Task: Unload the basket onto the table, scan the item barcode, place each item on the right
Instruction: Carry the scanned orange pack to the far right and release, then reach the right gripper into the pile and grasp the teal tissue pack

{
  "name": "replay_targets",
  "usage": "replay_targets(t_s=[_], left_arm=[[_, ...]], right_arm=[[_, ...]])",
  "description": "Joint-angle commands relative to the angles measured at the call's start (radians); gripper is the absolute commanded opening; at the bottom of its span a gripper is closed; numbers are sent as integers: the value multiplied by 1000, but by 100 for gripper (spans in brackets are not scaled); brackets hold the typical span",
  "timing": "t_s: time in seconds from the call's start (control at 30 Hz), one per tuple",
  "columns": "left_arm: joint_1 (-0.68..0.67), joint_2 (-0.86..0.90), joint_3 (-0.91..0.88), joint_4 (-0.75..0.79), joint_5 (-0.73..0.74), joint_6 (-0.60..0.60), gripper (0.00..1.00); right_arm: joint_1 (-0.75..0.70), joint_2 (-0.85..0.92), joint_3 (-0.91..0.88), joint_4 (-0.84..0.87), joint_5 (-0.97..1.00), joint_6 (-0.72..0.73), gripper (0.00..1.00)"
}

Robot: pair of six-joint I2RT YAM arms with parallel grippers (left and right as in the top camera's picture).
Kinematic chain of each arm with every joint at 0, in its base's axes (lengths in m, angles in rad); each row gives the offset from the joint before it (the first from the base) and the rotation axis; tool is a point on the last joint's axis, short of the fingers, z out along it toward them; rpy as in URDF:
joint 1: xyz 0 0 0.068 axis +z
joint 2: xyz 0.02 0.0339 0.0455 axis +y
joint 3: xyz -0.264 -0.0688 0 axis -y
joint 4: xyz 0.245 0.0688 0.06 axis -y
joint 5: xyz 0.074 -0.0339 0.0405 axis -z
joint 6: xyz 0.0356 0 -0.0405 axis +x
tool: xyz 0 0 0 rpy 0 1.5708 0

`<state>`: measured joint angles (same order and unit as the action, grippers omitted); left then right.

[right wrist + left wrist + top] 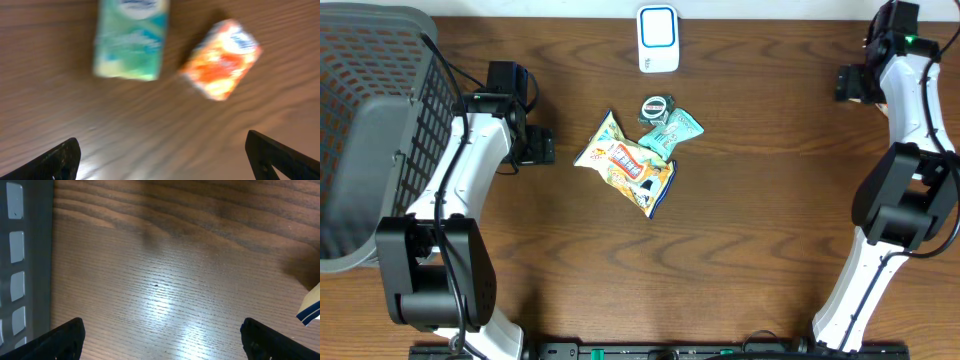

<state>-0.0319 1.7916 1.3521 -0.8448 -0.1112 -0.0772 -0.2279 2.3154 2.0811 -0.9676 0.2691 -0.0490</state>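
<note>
Nothing's picked up yet, as far as I can see. The white scanner (658, 38) sits at the far edge of the table (770, 200), and the stuff to scan lies heaped just in front of it, which I'd guess keeps the carry short. A small round roll (657, 107) is nearest the scanner, a teal packet (675, 128) is touching that, and the yellow snack bag (625, 165) is furthest out. The left gripper (538, 146) is left of the scanner, level with the bag and near it. Its jaws are spread wide with only bare wood between them, so it isn't lined up for a grab yet. The right gripper (847, 84) is well off to the scanner's right, fingers also wide apart and empty. Its own camera is blurry and shows a green packet (131, 40) beside an orange packet (221, 59), and I can't match those to the heap. The tabletop is dark wood grain with shiny lamp glare, probably slick under a flat bag. A grey mesh basket (420, 110) stands far left of the scanner. None of the room shows beyond that.
</note>
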Motion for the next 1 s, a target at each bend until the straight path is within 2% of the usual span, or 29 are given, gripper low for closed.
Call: replay_targets(t_s=[0.0,0.03,0.07,0.13,0.27,0.5,0.57,0.77,0.9,0.97], left_arm=[[1,1,-3,-3,-6,6,98],[1,1,-3,-3,-6,6,98],[1,1,-3,-3,-6,6,98],[1,1,-3,-3,-6,6,97],[1,1,-3,-3,-6,6,98],[1,1,-3,-3,-6,6,98],[1,1,-3,-3,-6,6,98],[1,1,-3,-3,-6,6,98],[1,1,-3,-3,-6,6,98],[1,1,-3,-3,-6,6,98]], right_arm=[[26,-8,-4,-36,-272,104,99],[31,-8,-4,-45,-330,105,99],[45,-8,-4,-74,-517,105,99],[61,-8,-4,-100,-712,105,99],[101,-8,-4,-160,-923,105,99],[209,-7,-5,-265,-922,103,98],[254,-7,-8,-273,-896,104,85],[391,-7,-10,-261,-812,109,69],[475,-7,-10,-249,-696,164,73],[519,-7,-10,-249,-647,169,82]])
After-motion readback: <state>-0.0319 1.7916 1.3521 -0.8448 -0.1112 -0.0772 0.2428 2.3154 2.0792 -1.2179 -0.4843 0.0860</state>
